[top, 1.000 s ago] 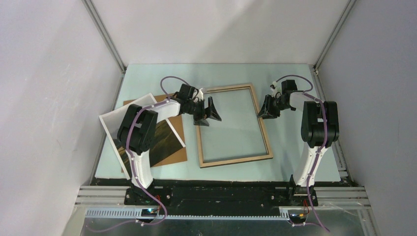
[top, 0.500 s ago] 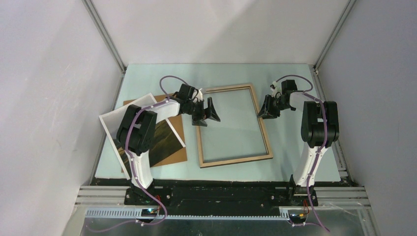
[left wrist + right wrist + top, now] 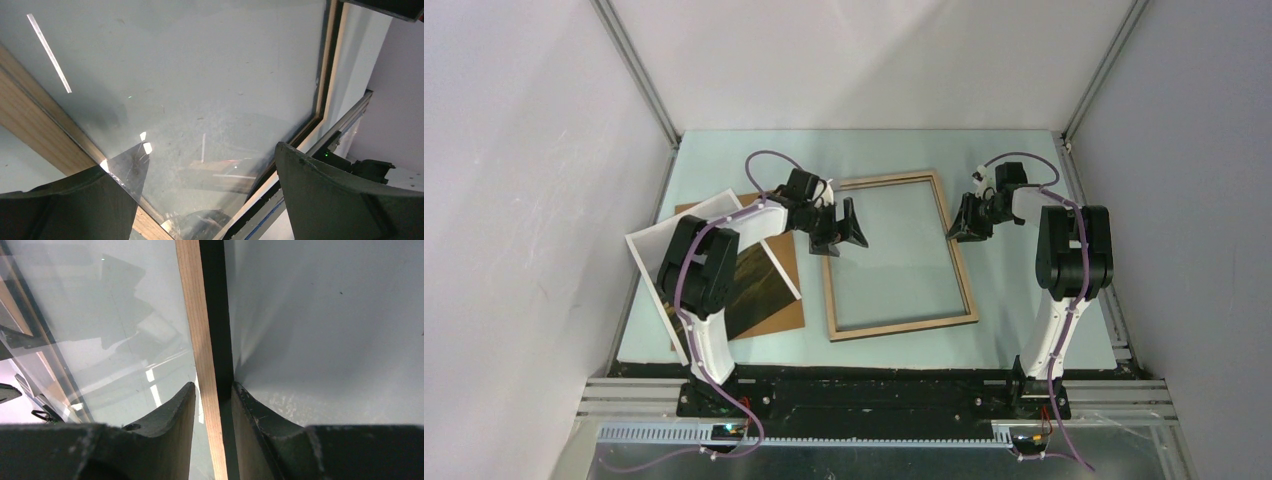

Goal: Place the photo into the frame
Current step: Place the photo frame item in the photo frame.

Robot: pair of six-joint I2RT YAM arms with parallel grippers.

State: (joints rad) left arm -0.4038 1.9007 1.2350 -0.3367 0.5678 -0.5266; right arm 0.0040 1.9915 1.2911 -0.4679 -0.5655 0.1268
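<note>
The photo [image 3: 652,250] is lying well left of the left gripper [image 3: 846,240], which is hovering spread wide, its arm stretching forward, over the frame's [image 3: 902,325] left rail. The right arm is holding still, its right gripper [image 3: 964,228] pinching the frame's right rail between both fingers [image 3: 170,415].

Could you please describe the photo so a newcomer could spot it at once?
On the pale green mat, look left of the light-wood rectangular frame. The photo is the white-bordered sheet with a dark print, lying on a plain brown board.
</note>
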